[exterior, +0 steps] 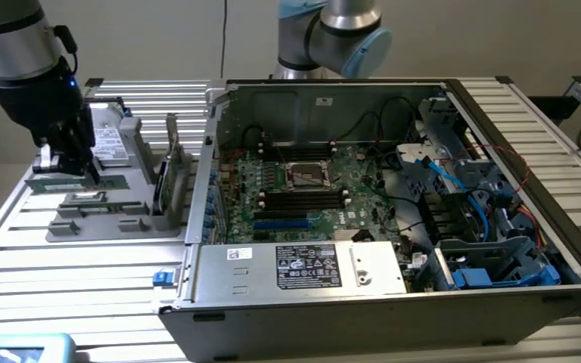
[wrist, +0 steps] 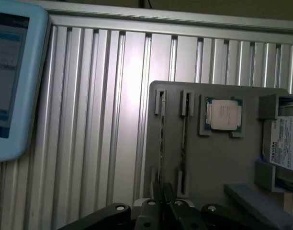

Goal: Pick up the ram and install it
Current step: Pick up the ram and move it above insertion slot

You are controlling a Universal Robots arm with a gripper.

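pinching the ram (wrist: pixel 161 139) along its thin upper edge, the gripper (wrist: pixel 163 190) had its jaws drawn narrow, closed on the stick as far as the wrist view let me judge. the ram hung clear above the grey holder (wrist: pixel 218 167), and the slot nearest the holder's edge that faced the bare slats of the table (wrist: pixel 103 124) was empty. a second stick (wrist: pixel 184 134) stood in the neighbouring slot, between the empty slot and the square silver chip (wrist: pixel 224 115). in the exterior view the holder lay on the table just beside the open computer case (exterior: pixel 392 318), at the exterior view's left of it.

to my eye a good grip here needed the pads square across the board and near its middle, so the stick could not swing. any pull had to run straight along the slot walls with no twist, since so thin a board would bind or flex.

the ram looked rigid, flat and narrow. the holder was matte grey with blocky ribs and pockets. the table was ribbed aluminium with a soft glare, the chip had a dull metal lid, and the case was thin sheet metal.
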